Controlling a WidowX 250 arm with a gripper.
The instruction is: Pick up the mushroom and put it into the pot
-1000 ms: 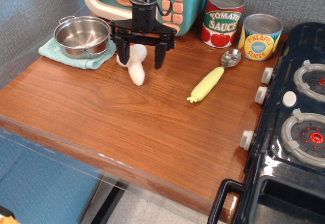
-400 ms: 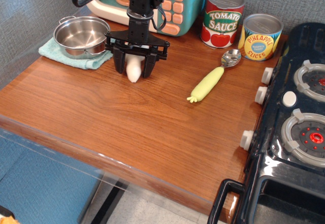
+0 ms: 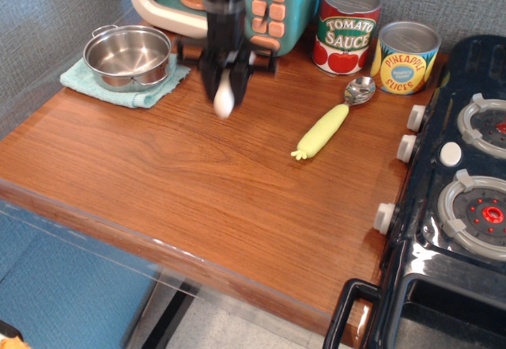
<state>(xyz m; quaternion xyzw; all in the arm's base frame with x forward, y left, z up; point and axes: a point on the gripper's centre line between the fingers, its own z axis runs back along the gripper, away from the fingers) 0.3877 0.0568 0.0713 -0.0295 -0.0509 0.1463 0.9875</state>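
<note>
The mushroom (image 3: 224, 100) hangs stem-down, clamped in the gripper (image 3: 224, 80), off the wooden counter (image 3: 205, 183). The pot (image 3: 128, 55) sits on a teal cloth (image 3: 95, 86) to its left, apart. A grey wall backs the counter. Two cans (image 3: 348, 28), one yellow-handled spoon (image 3: 330, 122), one toy appliance (image 3: 273, 5) and a black stove (image 3: 458, 199) surround.

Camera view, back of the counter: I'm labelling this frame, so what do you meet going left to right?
pot on its cloth → gripper holding mushroom → tomato sauce can → pineapple can
</note>
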